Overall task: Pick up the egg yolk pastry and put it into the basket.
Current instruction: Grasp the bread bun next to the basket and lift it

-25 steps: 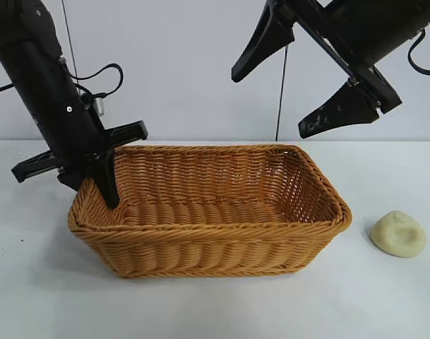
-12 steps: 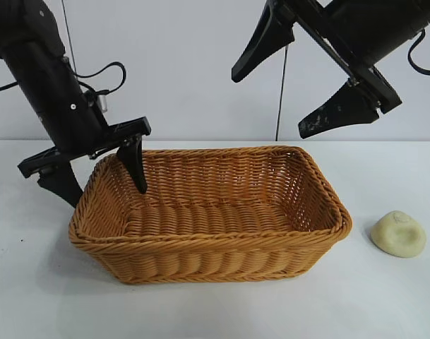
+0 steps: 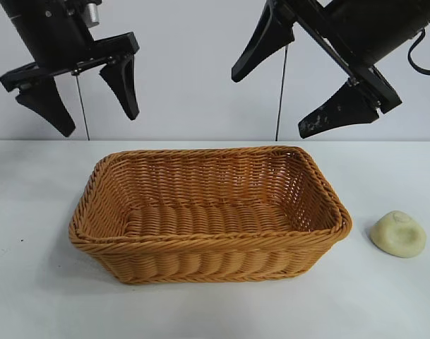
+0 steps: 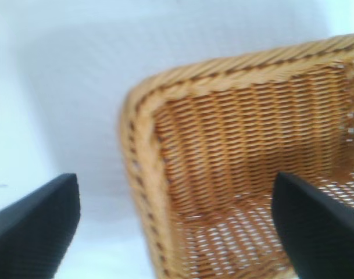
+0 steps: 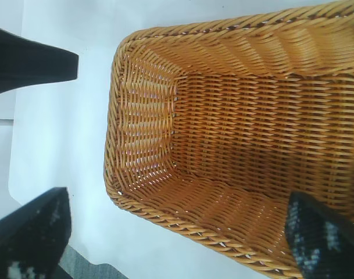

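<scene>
**Pastry waits outside the basket as both arms hang above the table**

An egg yolk pastry (image 3: 398, 234), a small pale dome with a faint crease on top, sits on the white table (image 3: 31, 296) just beside the right-hand end of the woven wicker basket (image 3: 207, 244), close to the braided rim but not touching it. The basket itself holds nothing, so the task's one transfer is not yet begun.

The left gripper (image 3: 91, 95) hangs high over the basket's left end, its jaws spread wide and holding nothing; its wrist camera looks down past both fingers at that corner of the weave. The right gripper (image 3: 285, 92) hovers above the basket's rear right side, tilted downward, its jaws likewise wide apart and empty. In its own wrist view the basket's interior fills about half the frame, and the pastry is out of sight.

With the pastry on the right arm's side of the table, that arm appears the better placed to fetch it. Its open jaws suit a descent over the rounded lump, which looks soft enough to call for a gentle squeeze.
</scene>
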Controlling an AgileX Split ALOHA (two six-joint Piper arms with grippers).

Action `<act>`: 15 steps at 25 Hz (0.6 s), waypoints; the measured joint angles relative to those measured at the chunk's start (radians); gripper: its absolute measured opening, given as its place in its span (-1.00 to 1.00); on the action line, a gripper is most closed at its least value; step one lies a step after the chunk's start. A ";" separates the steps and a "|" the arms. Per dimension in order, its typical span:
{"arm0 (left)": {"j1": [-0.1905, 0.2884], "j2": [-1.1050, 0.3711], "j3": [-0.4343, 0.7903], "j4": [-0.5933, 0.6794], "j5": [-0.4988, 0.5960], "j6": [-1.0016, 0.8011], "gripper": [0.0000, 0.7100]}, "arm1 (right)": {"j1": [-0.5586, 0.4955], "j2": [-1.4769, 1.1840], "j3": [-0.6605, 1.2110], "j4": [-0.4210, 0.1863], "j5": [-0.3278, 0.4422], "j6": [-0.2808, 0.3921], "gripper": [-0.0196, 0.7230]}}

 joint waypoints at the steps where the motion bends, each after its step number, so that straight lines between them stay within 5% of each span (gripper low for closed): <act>1: 0.012 0.000 0.000 0.027 0.013 0.000 0.86 | 0.000 0.000 0.000 0.000 0.000 0.000 0.92; 9: 0.154 0.000 0.000 0.119 0.069 0.010 0.86 | 0.000 0.000 0.000 0.000 0.000 0.000 0.92; 15: 0.177 -0.032 0.023 0.120 0.069 0.034 0.86 | 0.000 0.000 0.000 0.000 0.000 0.000 0.92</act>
